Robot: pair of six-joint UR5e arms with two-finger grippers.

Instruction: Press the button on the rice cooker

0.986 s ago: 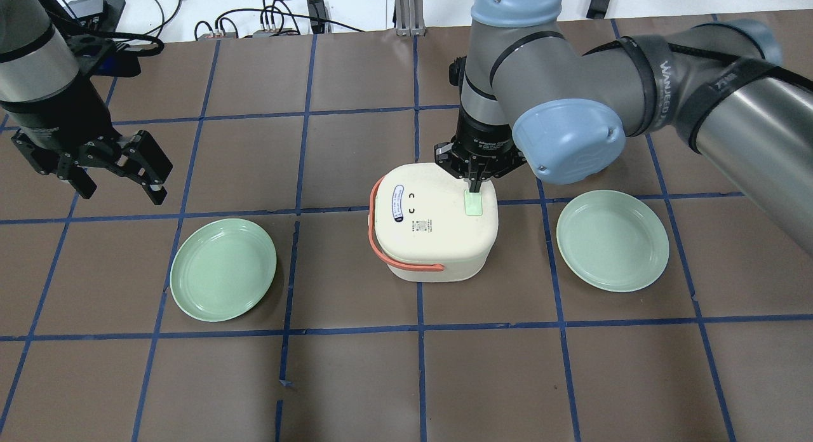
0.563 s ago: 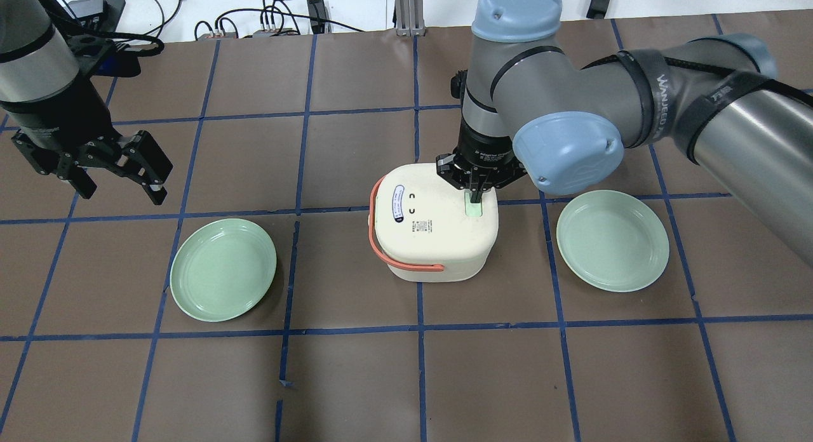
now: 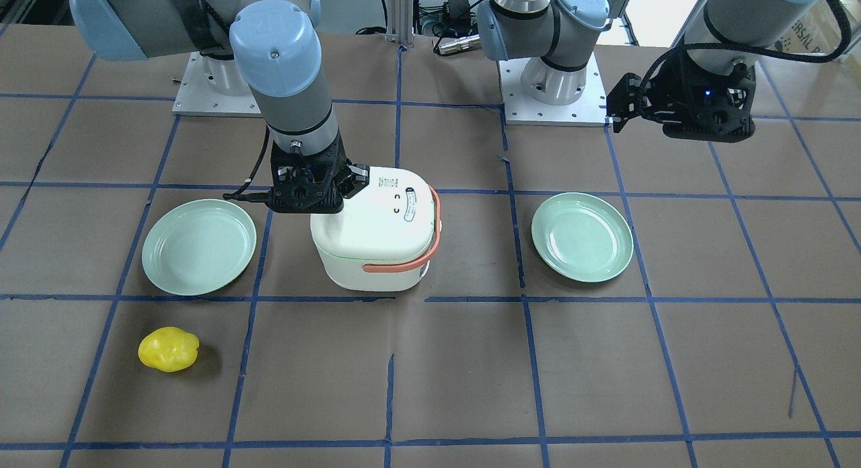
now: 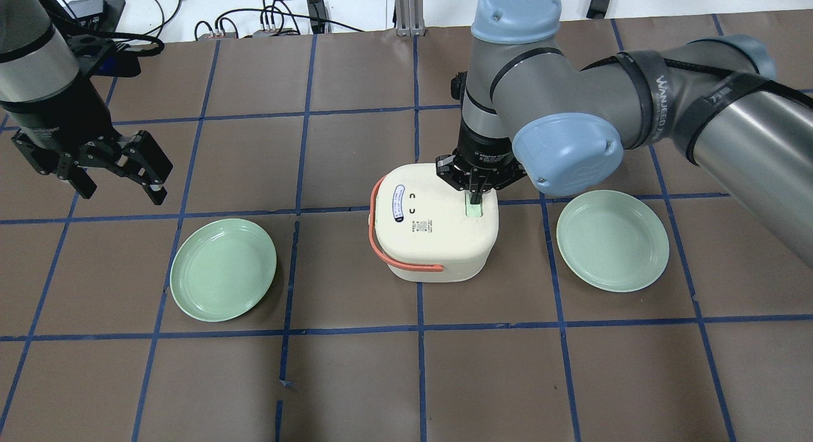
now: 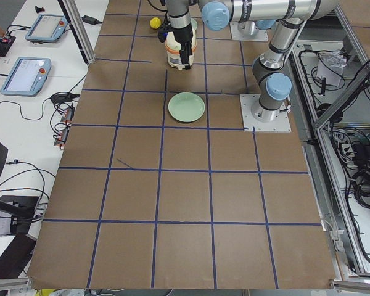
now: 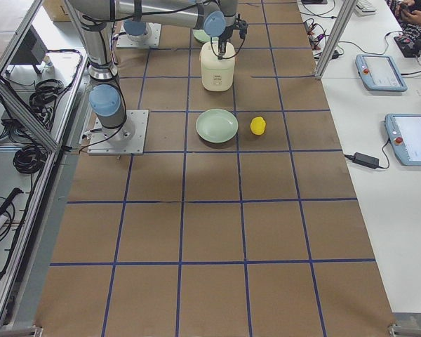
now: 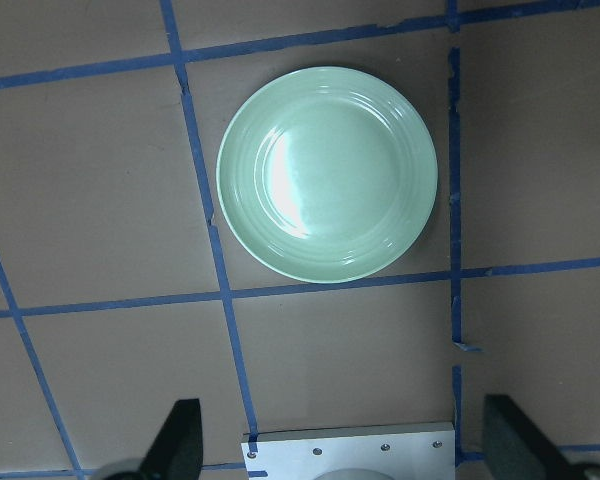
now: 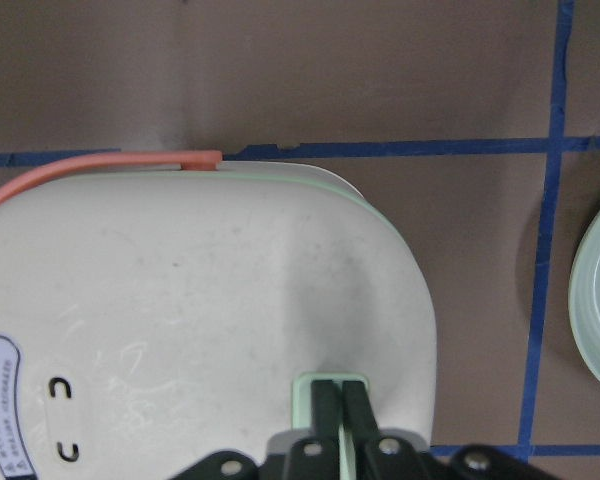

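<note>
The cooker [image 4: 432,239] sits mid-table [image 4: 356,378] between two green plates [image 4: 223,269] [image 4: 613,240], lid down. It is white and rounded-square, with a salmon handle [image 4: 406,264], a thin mint seam and small lid labels. The right gripper [image 4: 474,199], fingers pressed together, has its tips on the mint button [image 4: 474,212]. The left gripper [image 4: 120,187] hangs spread, well apart.

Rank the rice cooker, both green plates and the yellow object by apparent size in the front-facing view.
1. rice cooker
2. left-of-view plate and right-of-view plate: nearly alike, so not ranked against each other
3. yellow object
</note>
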